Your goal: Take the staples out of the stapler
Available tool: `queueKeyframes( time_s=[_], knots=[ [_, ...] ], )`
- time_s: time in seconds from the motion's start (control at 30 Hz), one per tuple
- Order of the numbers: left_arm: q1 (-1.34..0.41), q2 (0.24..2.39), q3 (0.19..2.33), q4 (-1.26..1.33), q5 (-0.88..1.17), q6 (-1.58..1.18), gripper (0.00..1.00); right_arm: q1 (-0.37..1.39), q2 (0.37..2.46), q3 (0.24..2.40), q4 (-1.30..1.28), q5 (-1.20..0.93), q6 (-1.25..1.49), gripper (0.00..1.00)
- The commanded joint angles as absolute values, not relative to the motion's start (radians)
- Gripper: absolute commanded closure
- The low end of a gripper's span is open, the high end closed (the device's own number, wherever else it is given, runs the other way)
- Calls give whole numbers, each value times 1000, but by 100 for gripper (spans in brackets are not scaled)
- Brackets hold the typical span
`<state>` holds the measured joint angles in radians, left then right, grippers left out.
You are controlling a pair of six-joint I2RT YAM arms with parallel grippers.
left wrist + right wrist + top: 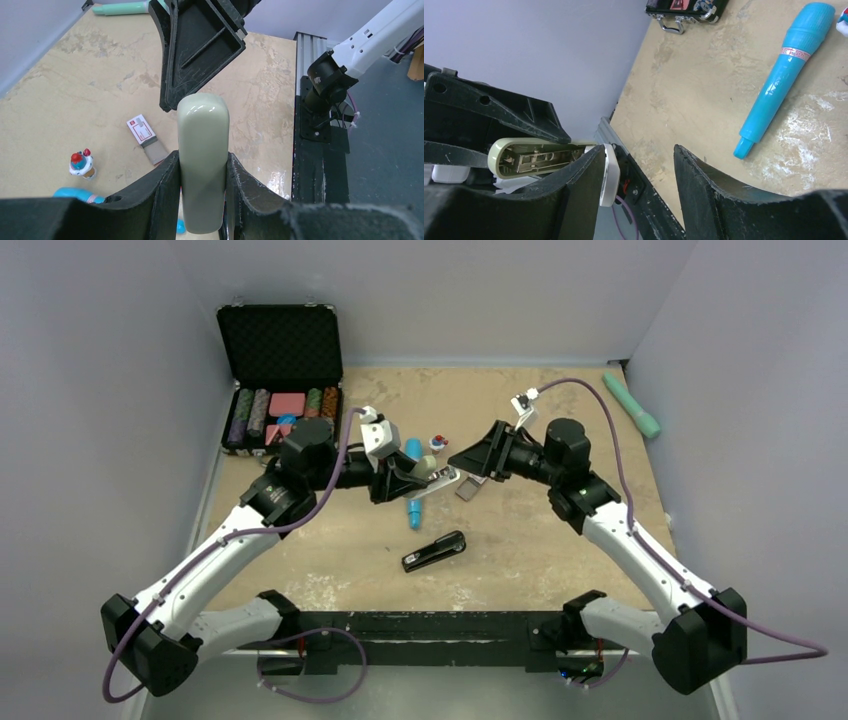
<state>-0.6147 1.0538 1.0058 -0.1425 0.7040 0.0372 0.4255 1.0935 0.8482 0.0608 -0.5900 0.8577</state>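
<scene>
Beige stapler (pixel 202 135) sits clamped in our left gripper (pixel 202 172), lifted over mid-table. Our right gripper (pixel 639 167) is partly open, empty, one finger just beside the stapler's tip. We see a black stapler (pixel 434 551) on the table (pixel 570 410) near below, walls (pixel 100 390) well apart.

Our white left arm (pixel 215 552) and right arm (pixel 640 545) reach inward. Our black left tool (pixel 412 480) clamps a pale green stapler (pixel 202 145); the right tool (pixel 639 150) is partly open.
</scene>
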Motion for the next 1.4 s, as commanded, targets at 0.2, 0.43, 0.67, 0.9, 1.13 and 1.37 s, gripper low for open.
queueKeyframes(
  time_s=[0.2,0.43,0.67,0.9,1.13,1.37],
  knots=[
    [-610,1080,1013,-94,734,44,100,431,1052,884,64,-579,843,40],
    [-610,1101,1014,-89,735,41,100,470,1059,848,98,-575,867,40],
    [-609,1095,1029,-100,706,46,100,486,1064,778,131,-564,877,40],
    [-610,1059,1075,-132,656,28,100,486,1095,686,184,-568,871,41],
    [-610,1036,1115,-40,618,-93,100,488,1150,633,299,-609,908,42],
    [-610,1083,1112,233,601,-243,100,517,1166,652,357,-622,952,43]
  ],
)
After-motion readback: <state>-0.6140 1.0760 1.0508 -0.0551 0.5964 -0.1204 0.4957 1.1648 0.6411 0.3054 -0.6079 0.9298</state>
